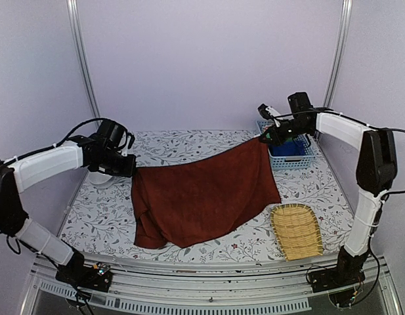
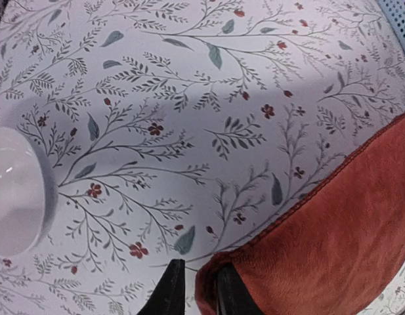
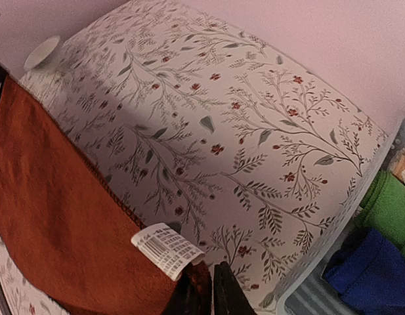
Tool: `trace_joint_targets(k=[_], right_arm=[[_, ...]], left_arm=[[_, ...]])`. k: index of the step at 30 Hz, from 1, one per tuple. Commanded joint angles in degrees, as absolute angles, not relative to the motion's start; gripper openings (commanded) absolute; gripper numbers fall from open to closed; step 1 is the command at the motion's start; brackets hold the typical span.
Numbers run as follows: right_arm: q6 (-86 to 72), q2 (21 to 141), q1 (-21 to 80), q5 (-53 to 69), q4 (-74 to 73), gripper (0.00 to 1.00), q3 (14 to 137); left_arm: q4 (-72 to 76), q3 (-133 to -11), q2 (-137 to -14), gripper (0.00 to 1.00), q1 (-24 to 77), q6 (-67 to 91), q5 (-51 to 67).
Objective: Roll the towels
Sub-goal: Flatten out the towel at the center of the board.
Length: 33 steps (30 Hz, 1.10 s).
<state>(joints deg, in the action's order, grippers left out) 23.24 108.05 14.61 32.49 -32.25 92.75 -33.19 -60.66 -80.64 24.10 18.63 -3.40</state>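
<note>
My left claw and right claw pinch corners of the red towel beside the blue basket; nothing rolled yet.

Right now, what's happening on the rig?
Both arms hold one red towel by its far corners: left gripper shut on the left corner, right gripper on the tagged right one. The far edge sags between them; the rest lies on the table, bunched at near left. No roll started yet. A blue towel and a green towel sit in the crate at far right.
</note>
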Motion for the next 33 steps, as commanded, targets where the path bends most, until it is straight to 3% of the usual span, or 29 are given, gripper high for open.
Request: trace_joint_targets(k=[1,6,10,19,24,29,33], right_arm=[[18.73,120.45,14.43,24.04,-32.32,0.33,109.65],[15.93,117.51,14.41,26.53,-33.17,0.51,107.67],[19.34,108.36,14.46,28.81,-31.54,0.54,95.97],[31.08,104.22,15.98,28.96,-38.62,0.43,83.38],[34.74,106.41,18.13,25.84,-40.11,0.34,80.49],[35.01,110.0,18.55,23.82,-39.89,0.31,80.38],[35.07,112.42,18.57,23.27,-40.2,0.31,81.13]], left_arm=[[-27.23,-68.86,-90.82,0.27,17.57,15.21,1.88],[-29.97,-70.57,-90.44,0.41,19.57,15.19,0.63],[-31.82,-65.38,-83.02,0.43,21.97,16.85,1.53],[-36.65,-55.01,-71.51,0.47,24.4,22.37,1.42],[-37.71,-50.04,-71.11,0.39,26.75,28.92,8.59],[-39.66,-45.64,-73.83,0.35,30.67,31.68,11.94],[-40.35,-43.58,-76.16,0.44,33.2,33.8,10.33]])
